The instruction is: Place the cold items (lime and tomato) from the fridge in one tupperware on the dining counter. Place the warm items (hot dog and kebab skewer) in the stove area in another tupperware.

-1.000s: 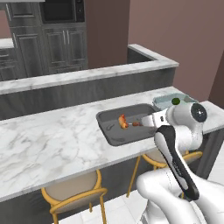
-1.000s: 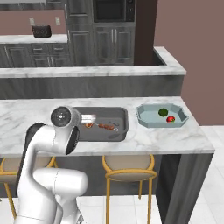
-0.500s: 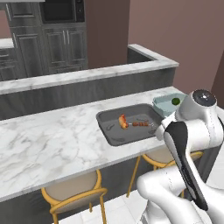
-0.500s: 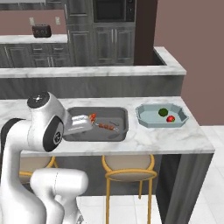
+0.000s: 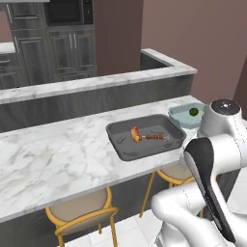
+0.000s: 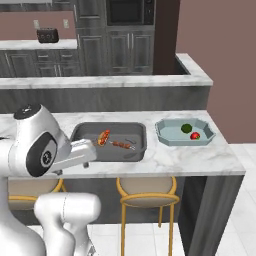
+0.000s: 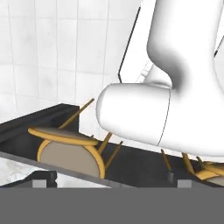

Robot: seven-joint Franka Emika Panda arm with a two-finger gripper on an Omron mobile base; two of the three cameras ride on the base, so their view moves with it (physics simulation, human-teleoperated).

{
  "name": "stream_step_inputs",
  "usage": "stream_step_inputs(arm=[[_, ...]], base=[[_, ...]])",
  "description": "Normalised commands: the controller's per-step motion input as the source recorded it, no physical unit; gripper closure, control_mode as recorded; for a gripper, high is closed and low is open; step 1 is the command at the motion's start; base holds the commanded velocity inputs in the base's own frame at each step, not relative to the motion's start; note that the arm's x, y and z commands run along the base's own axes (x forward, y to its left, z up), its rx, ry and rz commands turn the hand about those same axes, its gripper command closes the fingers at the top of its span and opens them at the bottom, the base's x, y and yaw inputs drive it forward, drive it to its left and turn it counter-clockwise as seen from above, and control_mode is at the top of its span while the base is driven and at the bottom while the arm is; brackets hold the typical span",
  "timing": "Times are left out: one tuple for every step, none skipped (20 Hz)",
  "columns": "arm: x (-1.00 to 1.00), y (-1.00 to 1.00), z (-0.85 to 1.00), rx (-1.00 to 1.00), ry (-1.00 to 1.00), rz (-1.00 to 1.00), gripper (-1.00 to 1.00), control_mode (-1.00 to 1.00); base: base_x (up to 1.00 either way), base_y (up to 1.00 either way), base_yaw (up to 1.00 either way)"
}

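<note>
Right base view: hot dog [image 6: 104, 137] and kebab skewer [image 6: 121, 145] share the unlabelled grey tupperware [image 6: 81, 132]; pincer spread wide.

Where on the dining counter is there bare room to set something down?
The marble counter is bare from its left end up to the dark tupperware. Crowded on the right: the dark one, holding hot dog and kebab skewer, sits close beside the light tupperware.

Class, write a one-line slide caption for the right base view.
Hot dog and kebab skewer in the dark tupperware; lime and tomato in the pale tupperware.
</note>
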Motion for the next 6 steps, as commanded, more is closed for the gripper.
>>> stream_step_inputs(arm=[[-1.00, 0.39, -0.91, -0.07, -0.41, 0.14, -1.00, -1.00], [-1.00, 0.54, -0.86, -0.05, -0.43, 0.15, -1.00, -1.00], [-1.00, 0.67, -0.83, -0.08, -0.49, 0.16, -1.00, -1.00], [-1.00, 0.81, -0.80, -0.09, -0.49, 0.18, -1.00, -1.00], [-1.00, 0.91, -0.78, -0.11, -0.45, 0.18, -1.00, -1.00], [-1.00, 0.95, -0.81, -0.12, -0.44, 0.20, -1.00, -1.00]], base=[[0.00, 0.00, 0.00], [0.00, 0.00, 0.00], [0.00, 0.00, 0.00], [0.00, 0.00, 0.00], [0.00, 0.00, 0.00], [0.00, 0.00, 0.00]])
